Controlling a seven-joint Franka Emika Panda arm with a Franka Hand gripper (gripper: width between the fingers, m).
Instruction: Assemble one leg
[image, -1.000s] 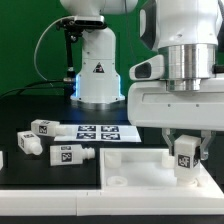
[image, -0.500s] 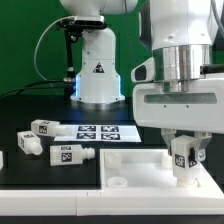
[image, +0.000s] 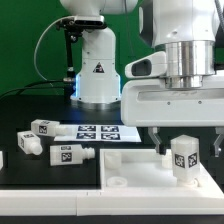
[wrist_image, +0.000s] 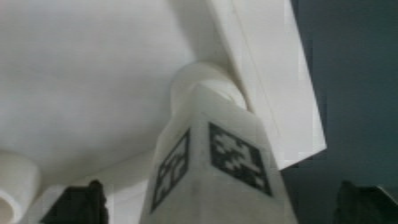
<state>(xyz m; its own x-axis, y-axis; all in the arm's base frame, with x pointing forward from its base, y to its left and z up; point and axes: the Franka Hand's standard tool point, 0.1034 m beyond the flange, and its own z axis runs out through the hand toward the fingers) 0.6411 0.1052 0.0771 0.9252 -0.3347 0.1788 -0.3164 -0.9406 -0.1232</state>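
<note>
Pincer (image: 188, 148) released, fingers (image: 157, 146) wide and straight down — upright leg (image: 184, 162) between them, clear of both.

I read no words, brands or numbers. Arm base (image: 97, 88): one black triangular warning sign (image: 99, 70), its symbol too small to tell. Upright leg (image: 185, 162): black-and-white square marker tag (wrist_image: 237, 158). Similar tags are on the lying legs (image: 70, 154) and the marker board (image: 95, 131).
</note>
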